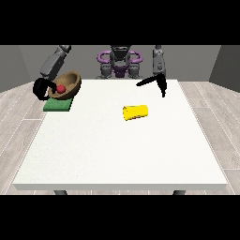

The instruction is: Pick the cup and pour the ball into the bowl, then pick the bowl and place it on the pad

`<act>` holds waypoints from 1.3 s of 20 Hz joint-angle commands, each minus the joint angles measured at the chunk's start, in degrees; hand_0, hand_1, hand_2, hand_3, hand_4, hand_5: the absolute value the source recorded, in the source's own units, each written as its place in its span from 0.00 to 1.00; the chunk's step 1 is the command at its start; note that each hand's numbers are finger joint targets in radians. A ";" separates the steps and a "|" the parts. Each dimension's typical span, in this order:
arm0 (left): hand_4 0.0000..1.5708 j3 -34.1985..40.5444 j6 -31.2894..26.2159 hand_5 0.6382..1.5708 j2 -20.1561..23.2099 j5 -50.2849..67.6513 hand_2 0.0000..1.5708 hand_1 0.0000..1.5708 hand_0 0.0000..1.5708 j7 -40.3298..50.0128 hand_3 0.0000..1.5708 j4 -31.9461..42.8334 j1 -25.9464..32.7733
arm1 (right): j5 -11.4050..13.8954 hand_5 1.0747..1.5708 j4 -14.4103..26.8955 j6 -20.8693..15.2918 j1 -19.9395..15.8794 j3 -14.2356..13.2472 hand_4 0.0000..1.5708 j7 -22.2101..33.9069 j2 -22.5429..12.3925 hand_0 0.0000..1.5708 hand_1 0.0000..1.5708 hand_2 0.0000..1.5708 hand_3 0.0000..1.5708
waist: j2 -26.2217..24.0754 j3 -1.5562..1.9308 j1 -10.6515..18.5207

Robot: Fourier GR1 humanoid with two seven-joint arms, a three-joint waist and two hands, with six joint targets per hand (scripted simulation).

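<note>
From my remote seat I face the robot across a large white table [122,150], with its torso small at the top centre of the frame. In the upper left, the hand at the view's left [41,89] curls its dark fingers round the near rim of a brown wooden bowl [67,85], which it holds tilted, its opening turned toward the camera. A red ball [61,88] sits inside the bowl, so I judge the pouring step done. Directly under the bowl lies a flat green pad [57,106] at the table's upper left corner; the bowl hangs just over its far edge, and I cannot tell whether they touch. I take it the bowl is held there because setting it down on the pad is the step in hand. Near the middle of the frame, slightly right, a yellow cup [135,112] lies on its side on the table, well apart from both hands, apparently put aside as spent. In the upper right, the hand at the view's right [157,80] hovers over the table's far edge holding nothing, fingers straight and splayed, one pointing left and another downward.
</note>
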 commanded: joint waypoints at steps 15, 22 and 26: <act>0.00 -5.60 1.68 0.99 -0.12 -4.46 0.00 0.00 0.00 9.51 0.00 -23.15 4.04 | 2.15 1.00 12.23 7.47 -2.89 -3.61 0.65 -13.48 -14.01 1.00 1.00 1.00 0.29 | 10.48 0.03 0.99; 0.00 -5.39 -0.56 1.00 -0.30 -2.38 0.00 0.00 0.00 13.43 0.00 -24.90 3.91 | -0.93 1.00 15.13 10.49 -5.64 -5.42 0.47 -6.11 -15.33 1.00 1.00 1.00 0.17 | 7.15 -0.01 0.52; 0.00 -3.40 -2.04 0.99 1.00 -0.47 0.00 0.00 0.00 10.38 0.00 -20.96 3.61 | 1.68 1.00 13.67 9.05 -3.64 -2.34 0.47 -6.29 -12.92 1.00 1.00 1.00 0.66 | 5.98 -0.07 0.59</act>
